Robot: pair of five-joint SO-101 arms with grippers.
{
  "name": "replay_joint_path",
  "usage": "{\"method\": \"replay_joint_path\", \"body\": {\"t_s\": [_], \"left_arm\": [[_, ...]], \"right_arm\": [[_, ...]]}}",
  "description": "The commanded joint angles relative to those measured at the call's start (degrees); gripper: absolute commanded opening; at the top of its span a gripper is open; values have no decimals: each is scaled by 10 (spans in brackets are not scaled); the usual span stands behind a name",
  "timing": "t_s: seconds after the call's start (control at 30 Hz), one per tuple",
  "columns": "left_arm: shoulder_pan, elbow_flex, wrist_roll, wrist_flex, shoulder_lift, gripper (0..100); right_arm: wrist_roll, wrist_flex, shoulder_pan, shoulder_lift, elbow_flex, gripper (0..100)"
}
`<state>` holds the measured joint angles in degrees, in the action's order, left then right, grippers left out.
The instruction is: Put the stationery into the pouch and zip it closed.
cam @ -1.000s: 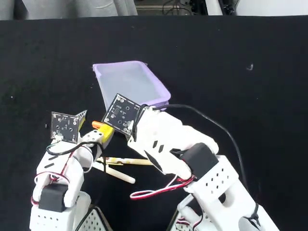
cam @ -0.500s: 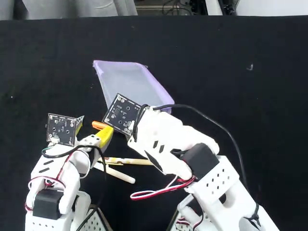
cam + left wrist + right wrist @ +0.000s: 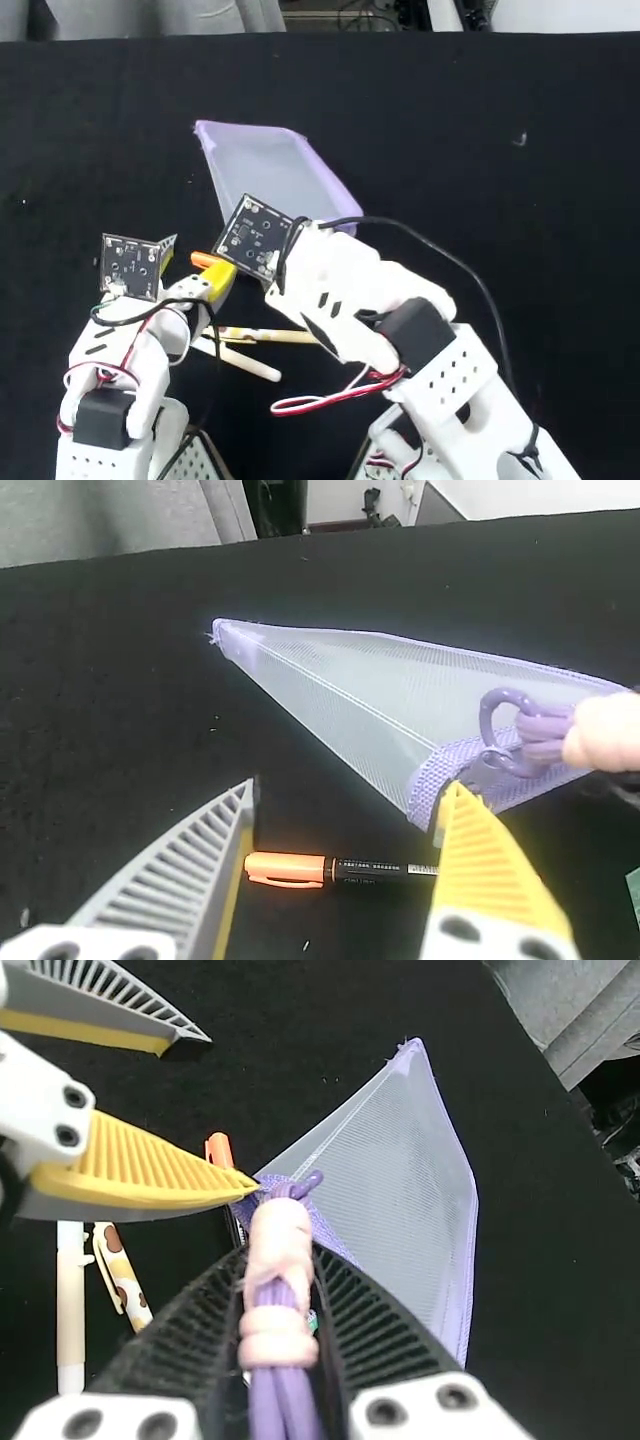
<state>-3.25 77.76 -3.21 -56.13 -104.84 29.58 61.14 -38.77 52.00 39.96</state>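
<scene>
**A:** What's changed?

**B:** The pouch point(image 3: 265, 170) has swung a little at its far corner. The right hand point(image 3: 283, 1250) is clenched on its purple strap point(image 3: 520, 735), and the end it grips seems lifted. The left hand point(image 3: 348, 795) has barely shifted. It hangs released astride the orange marker point(image 3: 340, 868), just beside the pouch's mouth.

**A:** Anything inside?

**B:** Through the mesh it looks empty. The marker and two pens point(image 3: 262, 337) lie on the worktop point(image 3: 520, 250), on the arms' side of the pouch. I'd say loading hasn't begun.
</scene>
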Motion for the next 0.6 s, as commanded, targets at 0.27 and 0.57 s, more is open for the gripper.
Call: {"method": "replay_joint_path", "body": {"t_s": [0.27, 0.57], "left_arm": [[-64, -51, 0, -34, 3, 292], [4, 9, 0, 45, 4, 292]], "right_arm": [[0, -10, -5, 9, -7, 11], [0, -10, -5, 10, -6, 11]]}}
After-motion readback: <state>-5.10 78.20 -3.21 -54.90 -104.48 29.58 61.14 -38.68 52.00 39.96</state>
